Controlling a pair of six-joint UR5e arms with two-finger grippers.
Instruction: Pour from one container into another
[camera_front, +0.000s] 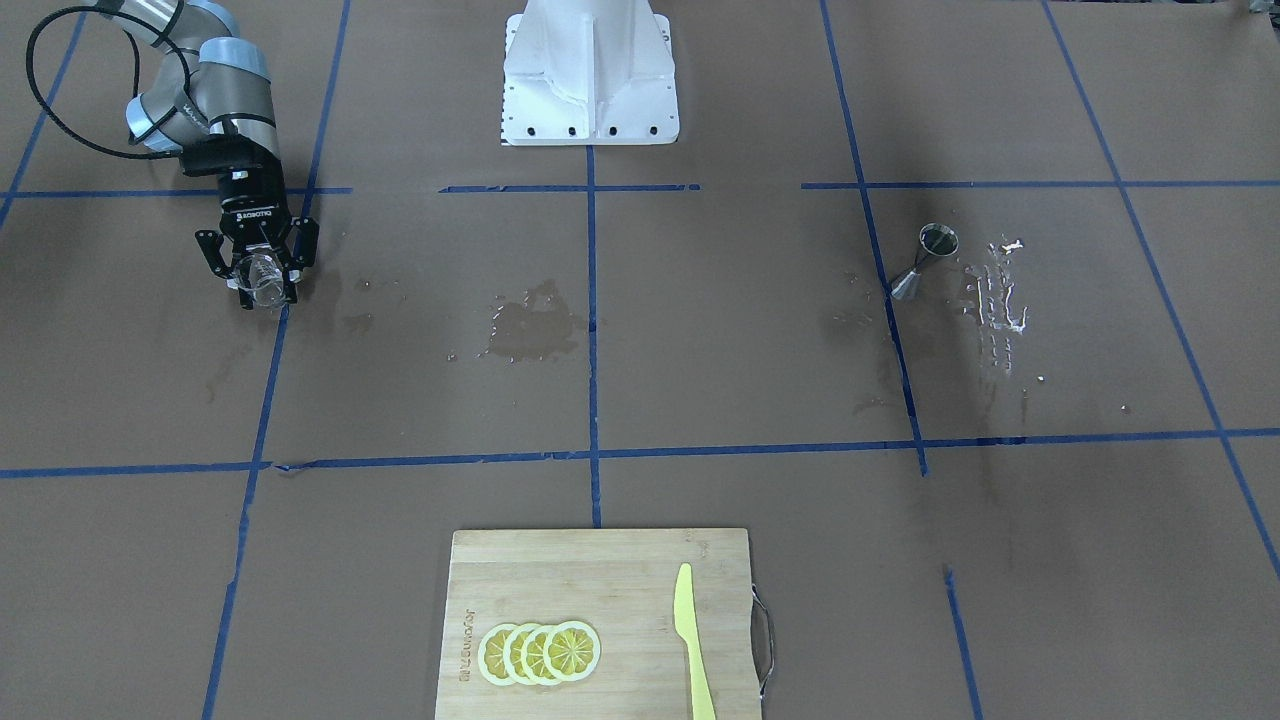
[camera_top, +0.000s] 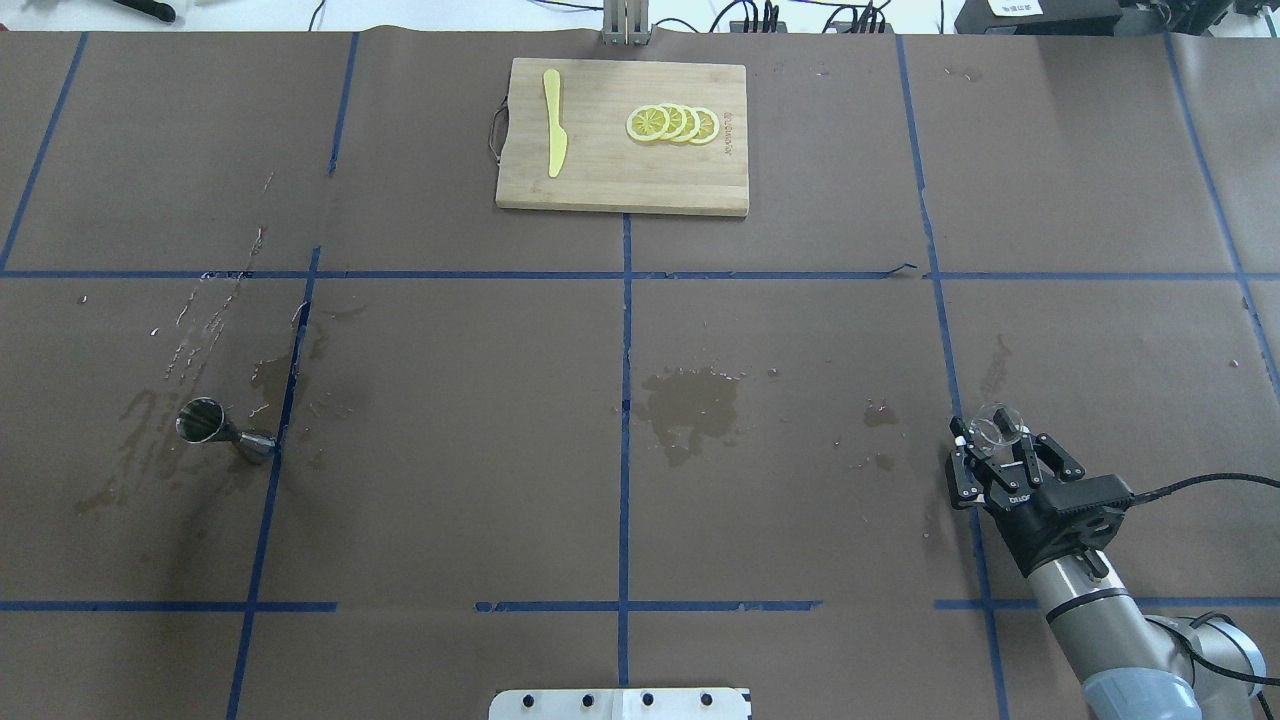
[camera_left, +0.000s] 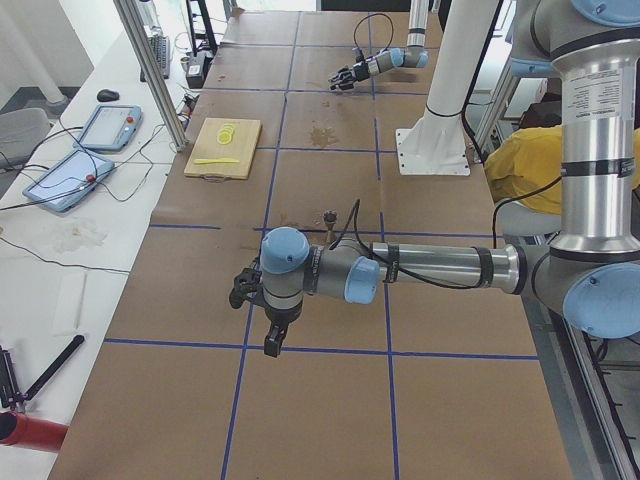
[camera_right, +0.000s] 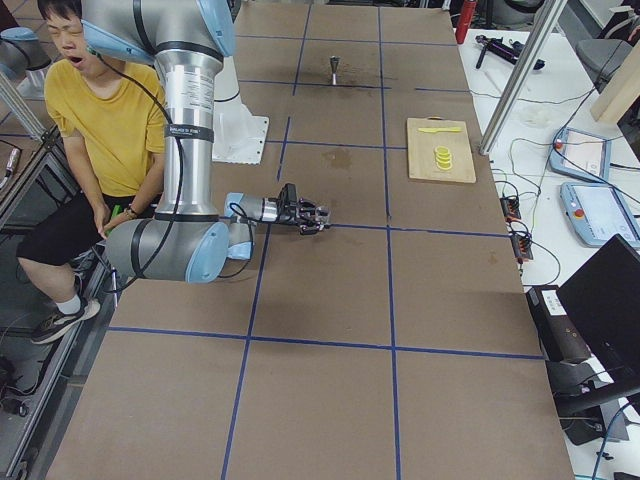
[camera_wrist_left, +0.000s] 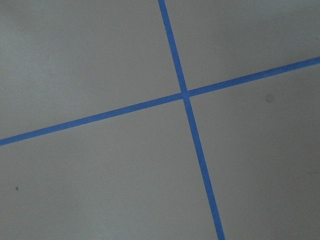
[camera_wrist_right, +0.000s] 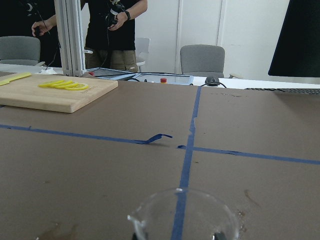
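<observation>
At the right side of the table, the right gripper pinches an upright beaker, mouth up, at a tape line. The left gripper is spread. The jigger stands upright, well apart at the left.

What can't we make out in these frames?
Clear glass beaker in the right gripper: the right wrist view's bottom edge cuts it off, contents unclear.
Small steel jigger: too small in the overhead view to see inside.
Left gripper: only in the exterior left view, open.
</observation>
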